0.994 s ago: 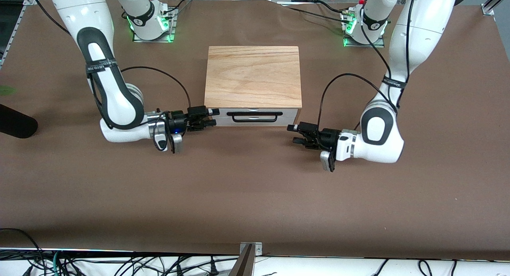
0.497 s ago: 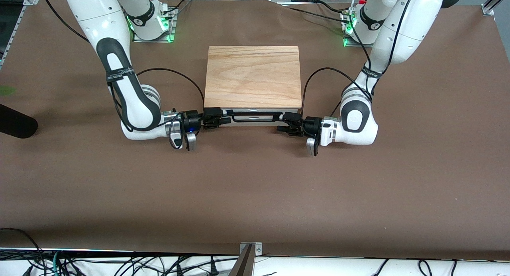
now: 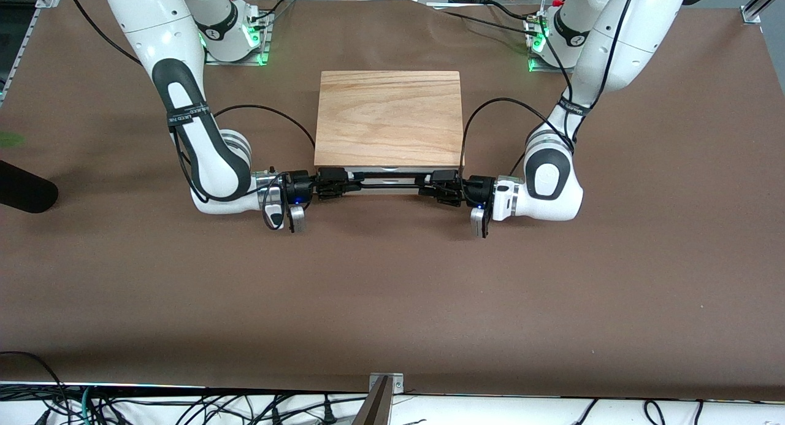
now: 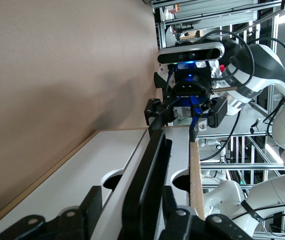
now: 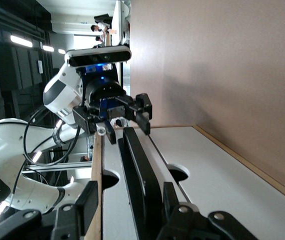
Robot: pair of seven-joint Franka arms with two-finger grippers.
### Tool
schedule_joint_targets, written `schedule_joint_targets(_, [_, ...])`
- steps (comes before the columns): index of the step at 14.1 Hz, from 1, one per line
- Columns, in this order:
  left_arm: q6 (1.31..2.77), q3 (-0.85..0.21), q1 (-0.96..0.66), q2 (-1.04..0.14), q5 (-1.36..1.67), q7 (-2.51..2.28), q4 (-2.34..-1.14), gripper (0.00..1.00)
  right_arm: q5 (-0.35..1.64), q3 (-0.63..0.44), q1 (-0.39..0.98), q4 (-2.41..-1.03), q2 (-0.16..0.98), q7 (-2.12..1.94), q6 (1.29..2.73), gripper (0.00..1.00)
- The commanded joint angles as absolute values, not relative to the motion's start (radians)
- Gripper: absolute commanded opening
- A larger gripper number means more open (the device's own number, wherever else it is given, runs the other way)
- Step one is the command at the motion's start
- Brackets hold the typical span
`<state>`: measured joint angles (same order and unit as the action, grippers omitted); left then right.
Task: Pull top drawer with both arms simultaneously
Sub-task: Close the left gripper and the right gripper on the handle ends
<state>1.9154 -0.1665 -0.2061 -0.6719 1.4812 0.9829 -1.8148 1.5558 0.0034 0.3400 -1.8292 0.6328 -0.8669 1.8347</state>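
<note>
The top drawer (image 3: 392, 191) sits closed under the cabinet's wooden slab (image 3: 389, 115), its white front facing the front camera. Its black bar handle (image 3: 389, 180) runs across that front. My right gripper (image 3: 352, 185) is at the handle's end toward the right arm, my left gripper (image 3: 424, 186) at the other end. In the left wrist view the handle (image 4: 150, 165) passes between the left gripper (image 4: 130, 200) jaws, one finger (image 4: 90, 202) still apart from it. The right gripper (image 5: 128, 197) straddles the handle (image 5: 137, 165) likewise, a finger (image 5: 87, 200) standing off the bar.
Brown paper covers the table (image 3: 392, 302) all round the cabinet. The arm bases (image 3: 236, 35) (image 3: 555, 42) glow green at the table edge farthest from the front camera. A black object (image 3: 24, 192) lies at the right arm's end. Cables hang along the nearest edge.
Both arms swung inward from beside the cabinet to the two ends of the handle. Their jaws narrowed around the bar. The drawer has not moved.
</note>
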Motion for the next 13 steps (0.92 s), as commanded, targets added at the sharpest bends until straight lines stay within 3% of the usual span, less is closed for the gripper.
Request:
schedule_joint_targets(1, [1.928, -0.179, -0.199, -0.635, 1.516, 1.02, -1.859, 0.36, 1.597, 0.002, 0.351, -1.825, 0.652, -0.913, 1.844, 0.6])
schedule_joint_targets(2, [1.928, -0.179, -0.199, -0.637, 1.516, 1.02, -1.861, 0.37, 1.597, 0.002, 0.351, -1.827, 0.653, -0.929, 1.844, 0.6])
schedule_joint_targets(5, [1.928, -0.179, -0.198, -0.637, 1.516, 1.023, -1.861, 0.31, 1.597, 0.002, 0.353, -1.825, 0.664, -0.939, 1.844, 0.36])
schedule_joint_targets(9, [1.927, -0.179, -0.195, -0.647, 1.514, 1.066, -1.861, 0.07, 1.595, 0.002, 0.353, -1.825, 0.666, -0.939, 1.833, 0.09])
schedule_joint_targets(13, [1.927, -0.179, -0.19, -0.65, 1.514, 1.071, -1.856, 0.06, 1.595, 0.002, 0.351, -1.824, 0.664, -0.939, 1.833, 0.06])
